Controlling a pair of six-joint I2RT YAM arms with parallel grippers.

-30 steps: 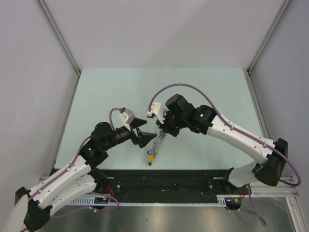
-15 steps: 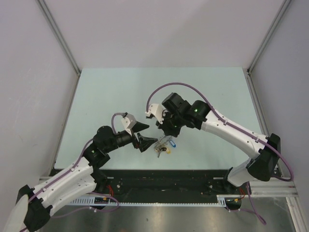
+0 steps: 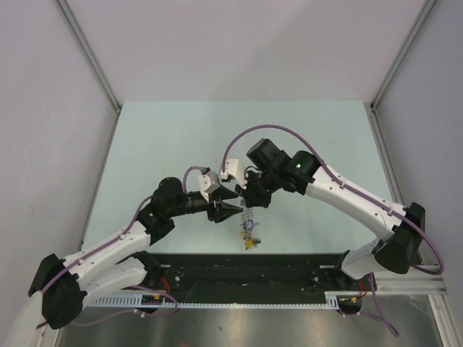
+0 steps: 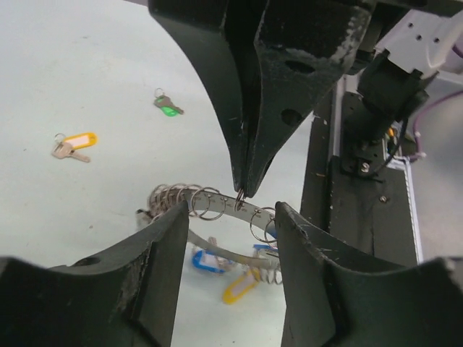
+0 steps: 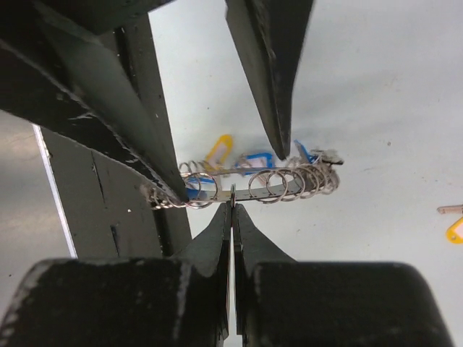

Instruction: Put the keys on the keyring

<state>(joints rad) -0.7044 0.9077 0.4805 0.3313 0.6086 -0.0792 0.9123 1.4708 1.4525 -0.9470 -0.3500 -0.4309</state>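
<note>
The keyring (image 4: 206,204) is a grey band threaded with a crowd of small wire rings, with blue and yellow plastic tags (image 4: 206,260) dangling beneath. It hangs over the near middle of the table (image 4: 87,58), apparently lifted clear of it between the two arms. The right gripper (image 5: 232,207) is pinched tight on one thin ring near the middle of the row. The left gripper (image 4: 231,217) is part open, a finger on either side of the bundle; whether it touches is unclear. The bundle looks heavy for its size and floppy, and its hard, smooth metal would likely slip and swing. A hold on the band, or on a single ring edge-on, seems safest. The green key (image 4: 168,107) and yellow key (image 4: 74,144) lie apart on the pale matte table beyond. Each is light, flat and thin, with a small loop, and the plastic head looks the easiest part to pinch.
</note>
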